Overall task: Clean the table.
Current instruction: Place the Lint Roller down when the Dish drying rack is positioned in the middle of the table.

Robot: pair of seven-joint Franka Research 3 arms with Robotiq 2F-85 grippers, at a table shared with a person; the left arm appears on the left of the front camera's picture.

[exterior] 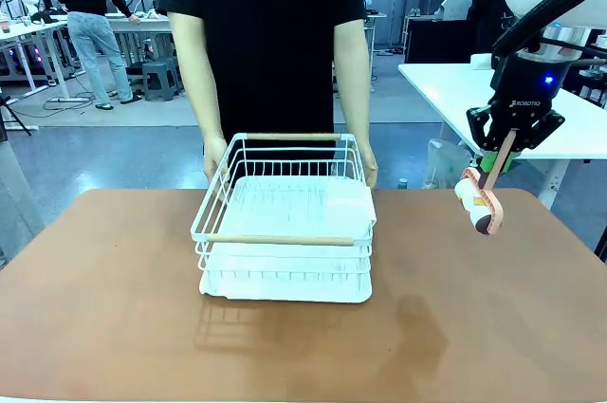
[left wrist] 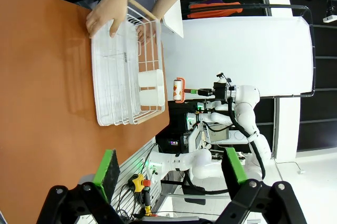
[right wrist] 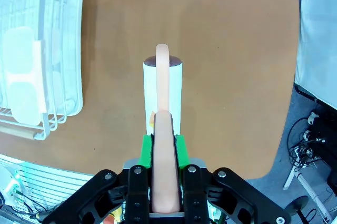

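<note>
The reddish-brown table (exterior: 493,318) spreads in front of me. Above its right far part my right gripper (exterior: 500,152) is shut on the peach handle of a lint roller (exterior: 479,202), and the white roll hangs clear of the tabletop. From the right wrist, that gripper (right wrist: 163,147) clamps the handle with the lint roller (right wrist: 162,95) pointing down at the table (right wrist: 231,66). My left gripper (left wrist: 171,168) stands open with nothing between its green pads, well above the table (left wrist: 47,103).
A white wire rack (exterior: 285,223) on a white tray sits at the table's middle far side. A person's hands (exterior: 214,158) hold its far corners. A slightly darker patch (exterior: 417,327) shows on the tabletop near the front. A white table (exterior: 455,90) stands at the back right.
</note>
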